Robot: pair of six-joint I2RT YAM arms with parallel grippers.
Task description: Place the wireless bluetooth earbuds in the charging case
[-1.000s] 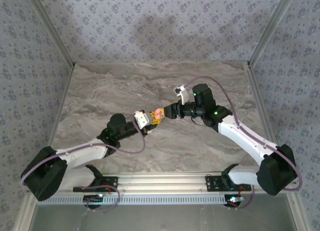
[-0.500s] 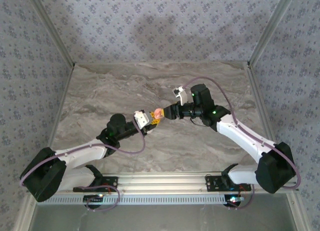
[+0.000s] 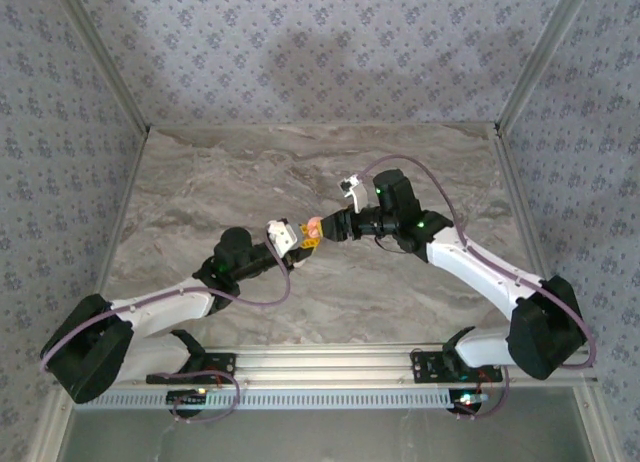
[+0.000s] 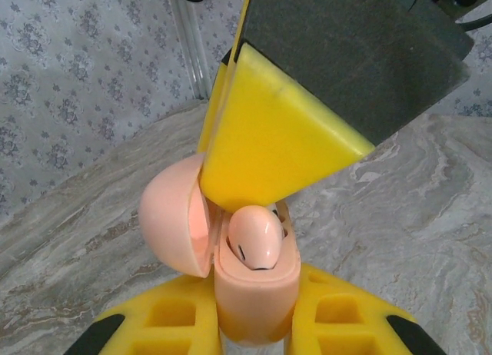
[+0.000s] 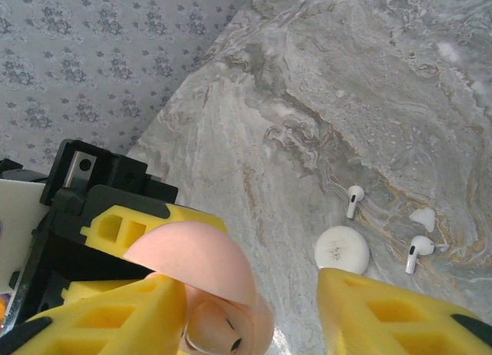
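Observation:
My left gripper (image 4: 257,328) is shut on the pink charging case (image 4: 257,293) and holds it above the table with its lid (image 4: 173,217) swung open. One pinkish-looking earbud (image 4: 256,236) sits in the case. A yellow finger (image 4: 269,132) of my right gripper presses down at the case's mouth, right over that earbud. In the right wrist view my right gripper (image 5: 246,282) is open, the case lid (image 5: 192,255) against its left finger. Two white stemmed earbuds (image 5: 354,197) (image 5: 417,250) lie on the table. From above, both grippers meet at the case (image 3: 314,225).
A round white disc (image 5: 342,249) and a small white piece (image 5: 423,217) lie on the marble table (image 5: 307,78) beside the loose earbuds. Patterned walls (image 3: 320,52) enclose the table on three sides.
My right arm has shifted slightly left toward the case and its wrist has turned. The left arm and the case have stayed in place.

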